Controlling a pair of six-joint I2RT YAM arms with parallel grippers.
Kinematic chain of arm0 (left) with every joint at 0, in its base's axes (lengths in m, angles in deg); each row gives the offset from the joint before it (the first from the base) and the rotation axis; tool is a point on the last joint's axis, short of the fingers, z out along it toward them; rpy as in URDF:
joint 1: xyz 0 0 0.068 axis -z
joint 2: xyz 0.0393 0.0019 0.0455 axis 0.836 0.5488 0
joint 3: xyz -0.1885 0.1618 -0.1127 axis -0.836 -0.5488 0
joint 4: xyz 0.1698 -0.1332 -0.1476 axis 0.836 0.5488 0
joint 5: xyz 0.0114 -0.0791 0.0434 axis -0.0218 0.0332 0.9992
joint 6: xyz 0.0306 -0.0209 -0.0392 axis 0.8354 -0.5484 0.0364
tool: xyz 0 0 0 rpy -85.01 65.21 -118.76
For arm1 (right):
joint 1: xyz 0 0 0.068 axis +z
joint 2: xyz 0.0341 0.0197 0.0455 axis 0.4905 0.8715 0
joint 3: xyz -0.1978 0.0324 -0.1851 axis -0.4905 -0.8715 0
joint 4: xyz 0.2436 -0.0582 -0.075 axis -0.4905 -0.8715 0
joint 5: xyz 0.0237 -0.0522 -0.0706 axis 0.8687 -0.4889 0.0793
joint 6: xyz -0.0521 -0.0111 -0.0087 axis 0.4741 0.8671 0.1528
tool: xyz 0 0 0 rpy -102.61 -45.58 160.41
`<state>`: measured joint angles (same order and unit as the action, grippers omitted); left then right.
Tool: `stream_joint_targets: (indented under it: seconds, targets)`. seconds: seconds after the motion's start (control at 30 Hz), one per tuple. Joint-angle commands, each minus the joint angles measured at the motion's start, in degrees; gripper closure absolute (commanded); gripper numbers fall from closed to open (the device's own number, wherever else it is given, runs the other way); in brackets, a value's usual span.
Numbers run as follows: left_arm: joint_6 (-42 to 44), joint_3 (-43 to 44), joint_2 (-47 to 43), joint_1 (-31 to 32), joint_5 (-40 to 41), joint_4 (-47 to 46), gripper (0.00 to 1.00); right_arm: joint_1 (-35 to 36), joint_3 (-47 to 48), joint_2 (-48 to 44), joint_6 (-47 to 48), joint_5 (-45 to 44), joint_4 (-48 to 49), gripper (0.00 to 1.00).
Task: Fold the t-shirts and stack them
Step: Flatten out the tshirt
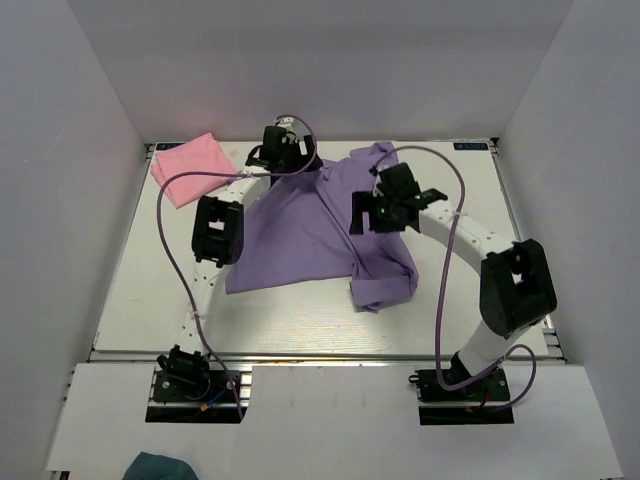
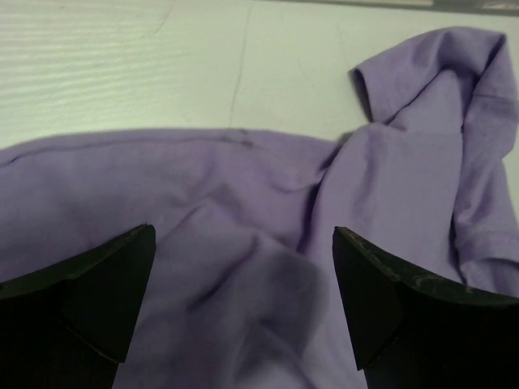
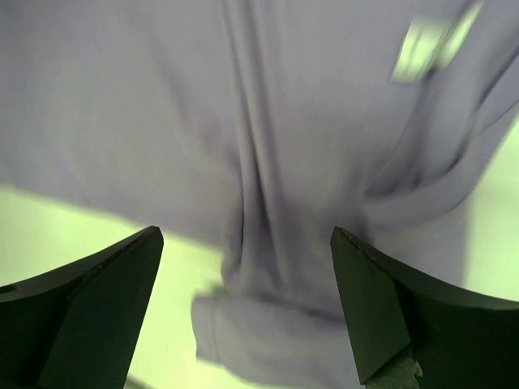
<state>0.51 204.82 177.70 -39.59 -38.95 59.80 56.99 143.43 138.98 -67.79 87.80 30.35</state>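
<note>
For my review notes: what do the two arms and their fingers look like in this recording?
The left arm and right arm have white links, chunky black joint housings and black bases. A thin purple cable loops loosely beside each. The fingers are matte black wedges tapering to blunt tips. A small green light shows near the right wrist.

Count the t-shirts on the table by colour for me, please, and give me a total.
Lavender-purple t-shirt: 1
Light pink t-shirt: 1
Total: 2
</note>
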Motion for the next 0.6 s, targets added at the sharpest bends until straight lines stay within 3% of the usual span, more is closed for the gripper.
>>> stream_joint_targets:
  seconds: [0.0,0.2,0.33,0.57]
  targets:
    - [5.4,-4.5,-12.9,0.4,6.1,4.4,0.0,-0.5,6.7,2.8,-0.1,-10.0,-2.4,0.1]
    - [7.1,-14.0,-23.7,-0.8,14.0,8.8,0.0,-1.5,22.6,12.1,1.0,-24.8,-6.1,0.1]
    - [8.3,-19.3,-25.7,-0.8,19.0,12.3,0.0,-2.0,36.2,23.4,2.7,-28.0,-7.3,0.1]
    - [7.1,-20.6,-22.7,-1.8,22.2,15.2,0.0,-3.8,48.6,34.6,8.3,-29.1,-5.9,0.16]
